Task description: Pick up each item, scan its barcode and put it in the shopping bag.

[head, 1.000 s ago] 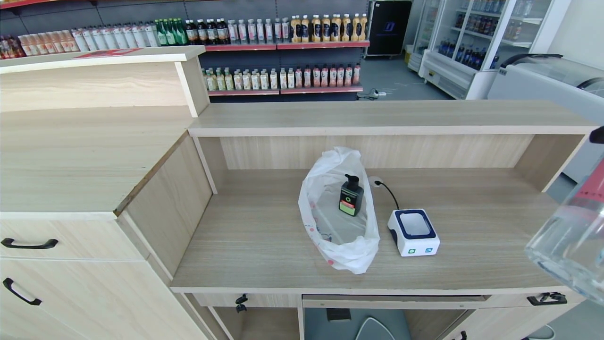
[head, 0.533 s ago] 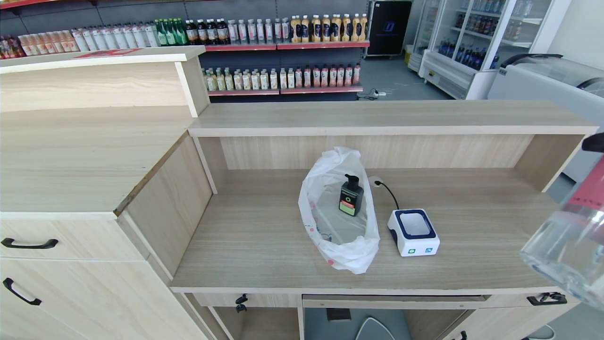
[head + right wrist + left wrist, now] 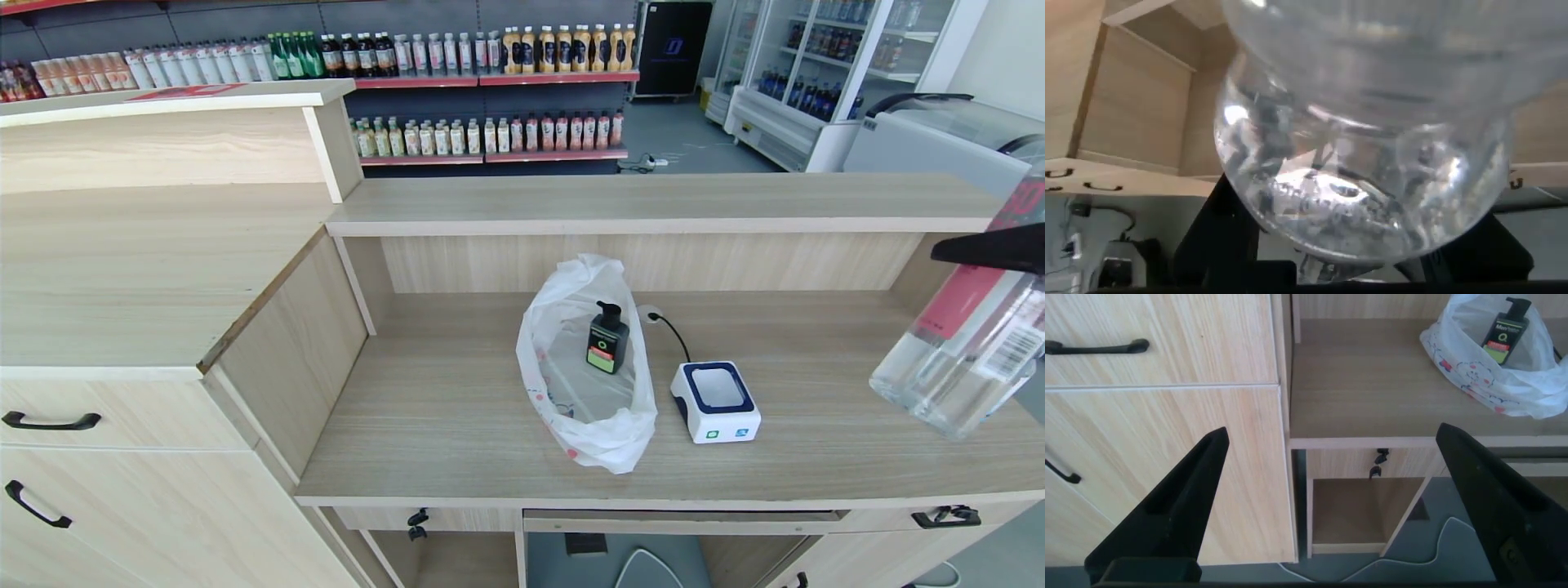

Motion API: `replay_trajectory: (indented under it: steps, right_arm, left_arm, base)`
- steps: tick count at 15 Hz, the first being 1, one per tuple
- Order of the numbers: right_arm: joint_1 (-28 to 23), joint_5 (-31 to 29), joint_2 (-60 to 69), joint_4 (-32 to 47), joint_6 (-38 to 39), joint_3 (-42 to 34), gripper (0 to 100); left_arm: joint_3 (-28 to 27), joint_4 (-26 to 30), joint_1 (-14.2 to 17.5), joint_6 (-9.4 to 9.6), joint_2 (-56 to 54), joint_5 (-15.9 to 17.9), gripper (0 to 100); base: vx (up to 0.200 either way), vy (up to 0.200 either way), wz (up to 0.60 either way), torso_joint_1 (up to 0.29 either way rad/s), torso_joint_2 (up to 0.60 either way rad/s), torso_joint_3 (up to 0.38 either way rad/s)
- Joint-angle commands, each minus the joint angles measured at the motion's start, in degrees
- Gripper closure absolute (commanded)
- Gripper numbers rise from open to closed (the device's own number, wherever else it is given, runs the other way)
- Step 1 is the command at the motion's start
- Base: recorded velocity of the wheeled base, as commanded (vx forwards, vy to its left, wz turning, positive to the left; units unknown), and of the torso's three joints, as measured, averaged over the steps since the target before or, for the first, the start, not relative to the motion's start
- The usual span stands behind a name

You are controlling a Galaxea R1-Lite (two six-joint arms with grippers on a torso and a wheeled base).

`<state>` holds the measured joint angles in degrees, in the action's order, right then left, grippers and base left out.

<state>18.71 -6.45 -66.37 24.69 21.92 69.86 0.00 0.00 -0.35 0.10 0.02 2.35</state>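
Note:
A clear water bottle with a red label hangs tilted over the counter's right end, base down, a white barcode patch facing me. My right gripper is shut on its upper part; one black finger crosses the label. In the right wrist view the bottle's upper part sits between the dark fingers. A white shopping bag lies open at mid-counter with a black pump bottle standing in it. The white scanner sits just right of the bag. My left gripper is open, low in front of the cabinet.
The wooden counter has a raised back ledge and a higher cabinet block on the left. A black cable runs from the scanner to the back. Drawer handles face the left gripper.
The right arm has carried the water bottle leftward, over the counter's end. The bottle has tilted, bringing its red label and barcode into sight. Bag and scanner are unmoved.

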Motion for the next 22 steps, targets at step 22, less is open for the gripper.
replay_trajectory:
  steps: [22]
  right_arm:
    - [-29.96, 15.41, -46.13, -79.18, -53.91, -14.41, 100]
  left_arm:
    - [0.0, 0.0, 0.0, -0.01, 0.06, 0.02, 0]
  base:
    - [0.0, 0.0, 0.14, 0.001, 0.0, 0.001]
